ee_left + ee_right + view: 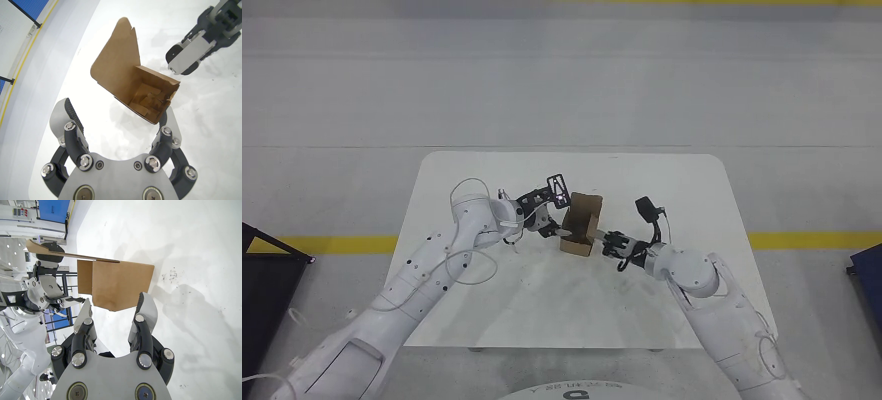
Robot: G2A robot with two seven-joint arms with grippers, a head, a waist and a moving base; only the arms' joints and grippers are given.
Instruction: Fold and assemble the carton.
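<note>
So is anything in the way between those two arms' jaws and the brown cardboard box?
Nothing visible. The open brown cardboard carton stands on the white table directly between the left jaws and right jaws, both open, close beside its walls.

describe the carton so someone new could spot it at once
Find the white table and look near its middle. The carton is a small brown cardboard box, open, with one flap standing up. It is the only brown thing on the white surface.
</note>
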